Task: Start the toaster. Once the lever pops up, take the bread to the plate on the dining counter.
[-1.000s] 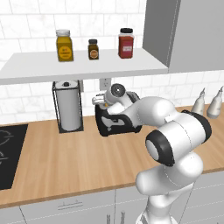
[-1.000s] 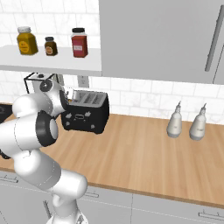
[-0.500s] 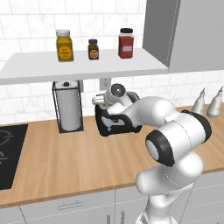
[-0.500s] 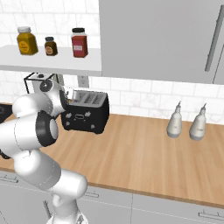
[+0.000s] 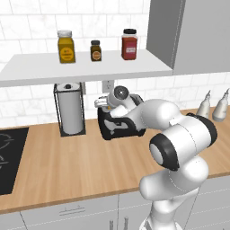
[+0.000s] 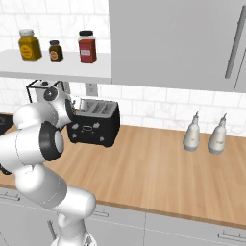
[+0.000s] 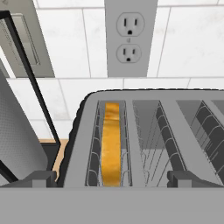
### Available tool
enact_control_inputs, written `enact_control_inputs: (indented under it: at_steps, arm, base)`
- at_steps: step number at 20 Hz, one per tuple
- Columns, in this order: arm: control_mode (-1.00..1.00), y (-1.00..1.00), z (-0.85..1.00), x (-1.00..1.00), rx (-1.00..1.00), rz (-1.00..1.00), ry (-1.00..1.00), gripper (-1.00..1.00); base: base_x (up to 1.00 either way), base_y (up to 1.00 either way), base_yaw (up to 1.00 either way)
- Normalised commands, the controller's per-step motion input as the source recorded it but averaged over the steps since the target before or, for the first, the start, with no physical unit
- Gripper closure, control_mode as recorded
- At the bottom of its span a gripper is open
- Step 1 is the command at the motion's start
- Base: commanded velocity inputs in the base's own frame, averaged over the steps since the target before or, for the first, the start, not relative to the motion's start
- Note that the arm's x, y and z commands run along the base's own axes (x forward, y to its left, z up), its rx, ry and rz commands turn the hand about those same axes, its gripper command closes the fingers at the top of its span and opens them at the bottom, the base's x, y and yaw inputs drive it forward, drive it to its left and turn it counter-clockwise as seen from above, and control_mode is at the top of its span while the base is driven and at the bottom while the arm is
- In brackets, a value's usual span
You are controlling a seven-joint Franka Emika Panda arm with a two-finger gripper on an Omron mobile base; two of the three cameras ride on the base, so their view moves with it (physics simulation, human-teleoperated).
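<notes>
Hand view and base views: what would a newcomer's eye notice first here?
The golden bread stands in the leftmost slot of the toaster, under a wall outlet. The open end effector hovers just above it. Three jars line the shelf above.

The light was bright, even and soft, as rendered scenes tend to be. The white tiled wall [image 5: 27, 18] was nearly washed out, its grout lines faint. No shadow lay under the shelf [image 5: 85, 69] along the wall, and the arm's white shell [image 5: 188, 134] shaded to grey on its underside. The wooden counter [image 6: 158, 168] showed no glare. The base views were a little soft; in the hand view the toaster [image 7: 144, 131] stood sharp, its slots shaded darker inside.
</notes>
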Motion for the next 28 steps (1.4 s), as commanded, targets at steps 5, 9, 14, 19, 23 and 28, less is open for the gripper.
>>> enact_control_inputs:
  at_steps: [5, 9, 14, 19, 23, 28]
  arm:
    - [-1.00, 0.00, 0.00, 0.00, 0.00, 0.00, 0.00, -1.00]
    - [-1.00, 0.00, 0.00, 0.00, 0.00, 0.00, 0.00, -1.00]
    - [-1.00, 0.00, 0.00, 0.00, 0.00, 0.00, 0.00, -1.00]
    - [-1.00, 0.00, 0.00, 0.00, 0.00, 0.00, 0.00, -1.00]
    - [-1.00, 0.00, 0.00, 0.00, 0.00, 0.00, 0.00, -1.00]
    - [-1.00, 0.00, 0.00, 0.00, 0.00, 0.00, 0.00, -1.00]
  base:
    - [0.00, 0.00, 0.00]
    - [0.00, 0.00, 0.00]
    - [0.00, 0.00, 0.00]
    - [0.00, 0.00, 0.00]
    - [0.00, 0.00, 0.00]
    - [0.00, 0.00, 0.00]
